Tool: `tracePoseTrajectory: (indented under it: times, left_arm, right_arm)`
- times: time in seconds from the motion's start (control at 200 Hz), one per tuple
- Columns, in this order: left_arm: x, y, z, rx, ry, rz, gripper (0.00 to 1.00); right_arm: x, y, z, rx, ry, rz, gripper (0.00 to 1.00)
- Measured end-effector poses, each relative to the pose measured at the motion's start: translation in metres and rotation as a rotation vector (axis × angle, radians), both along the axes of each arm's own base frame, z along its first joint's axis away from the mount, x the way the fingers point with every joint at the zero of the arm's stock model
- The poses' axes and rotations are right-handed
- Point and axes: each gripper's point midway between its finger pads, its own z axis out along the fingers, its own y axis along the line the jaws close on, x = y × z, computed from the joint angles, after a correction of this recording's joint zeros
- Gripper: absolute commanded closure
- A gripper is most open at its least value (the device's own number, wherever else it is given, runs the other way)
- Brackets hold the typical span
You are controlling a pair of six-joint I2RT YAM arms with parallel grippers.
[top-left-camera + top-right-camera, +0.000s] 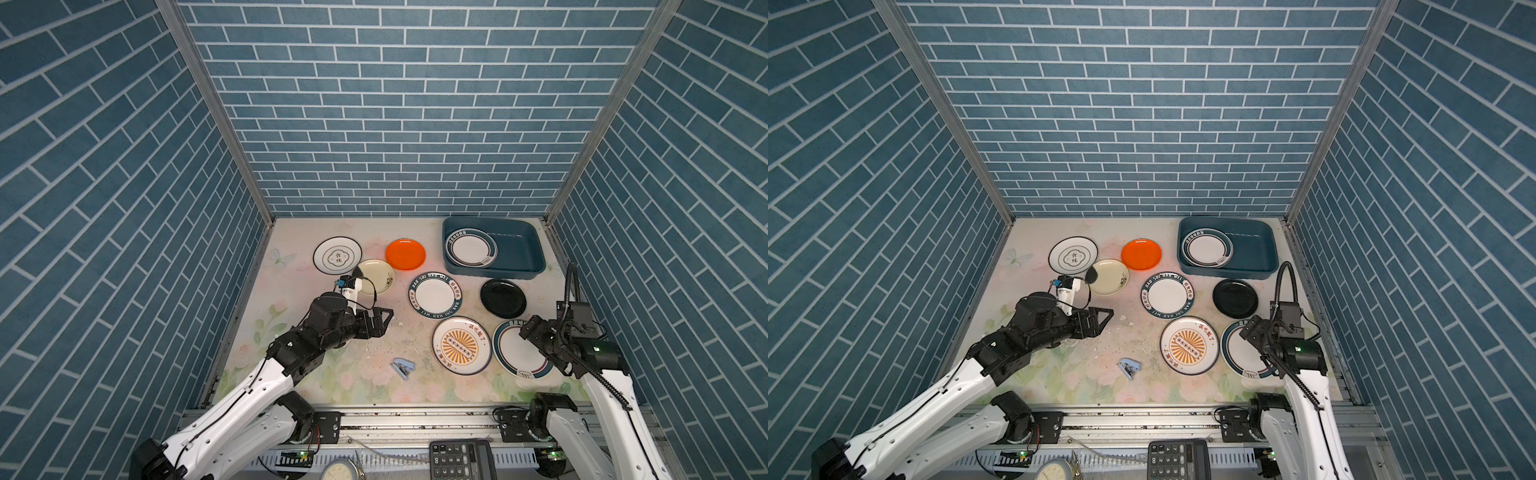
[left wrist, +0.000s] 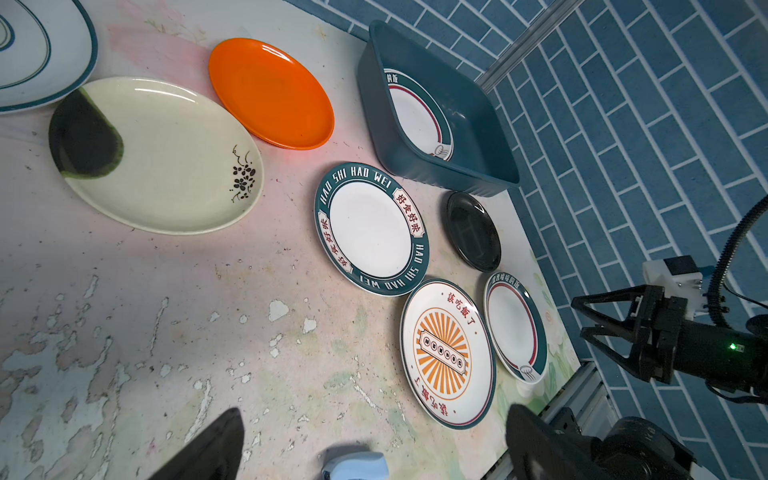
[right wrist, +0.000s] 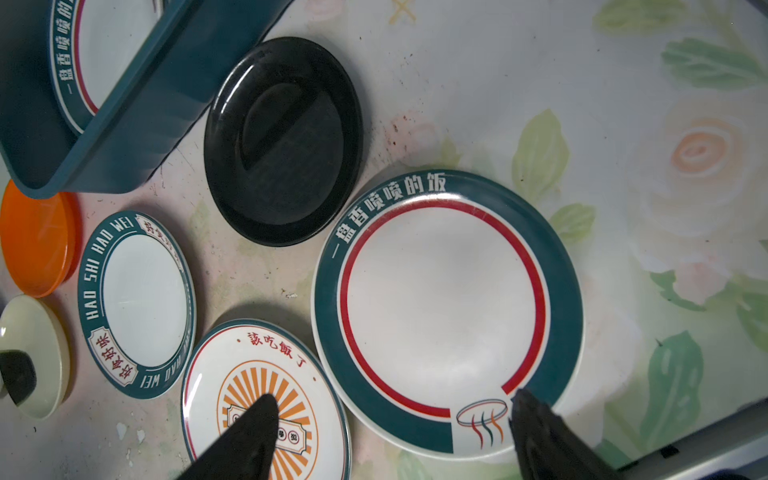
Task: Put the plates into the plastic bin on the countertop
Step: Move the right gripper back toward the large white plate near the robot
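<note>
Right wrist view: right gripper (image 3: 392, 397), jaws wide and empty, hovers over the rim of a teal-rimmed plate (image 3: 444, 307) at centre frame on the countertop (image 3: 623, 104). The plastic bin (image 3: 166, 104), upper left, holds one plate (image 3: 108, 54). The pick is likely just beginning; next it must lower and pinch the rim. In a top view, left gripper (image 1: 384, 322) hangs wide open, empty.

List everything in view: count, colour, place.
loose plates: seven, white patterned, cream, orange, black; on the countertop
plastic bin: one, dark teal; far right corner
binned plate: one, white, teal rim; bin's left end
stapler-like object: one, pale blue; countertop, near middle
calculator: one, black; beyond the near edge
dial: one, white; left of the calculator
left hand: one, black, open; above the countertop's left half
right hand: one, black, open; above the near teal-rimmed plate
</note>
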Motion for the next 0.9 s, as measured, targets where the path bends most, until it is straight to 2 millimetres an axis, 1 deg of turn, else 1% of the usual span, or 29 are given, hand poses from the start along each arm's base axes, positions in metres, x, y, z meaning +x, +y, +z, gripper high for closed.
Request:
tracePoseTrajectory:
  times: [0.09,0.195,0.41,0.535,0.64,0.755,0.83,0.9]
  left_arm:
    - [0.001,-0.001,0.002,-0.004,-0.012,-0.002,0.0]
    - [0.003,-0.002,0.0,0.007,-0.016,-0.009,0.0]
    - [0.01,-0.008,-0.014,0.046,0.0,-0.027,0.0]
    - [0.015,-0.014,-0.017,0.044,-0.003,-0.038,0.0]
    - [0.018,-0.02,-0.018,0.042,-0.006,-0.059,0.0]
    - [0.021,-0.025,-0.018,0.05,-0.017,-0.082,0.0]
    - [0.023,-0.027,-0.015,0.05,-0.034,-0.089,0.0]
    - [0.026,-0.028,-0.013,0.047,-0.05,-0.091,0.01]
  right_arm:
    - [-0.007,0.0,-0.013,0.013,0.03,-0.028,0.12]
    - [-0.012,-0.002,-0.023,0.018,0.066,-0.051,0.12]
    - [-0.016,-0.008,-0.035,-0.002,0.139,-0.089,0.09]
    - [-0.022,-0.015,-0.042,-0.02,0.197,-0.135,0.08]
    - [-0.028,-0.025,-0.042,-0.048,0.232,-0.188,0.07]
    - [-0.029,-0.036,-0.032,-0.083,0.253,-0.236,0.08]
    - [-0.026,-0.04,-0.026,-0.087,0.251,-0.252,0.09]
    - [-0.027,-0.041,-0.026,-0.08,0.258,-0.262,0.09]
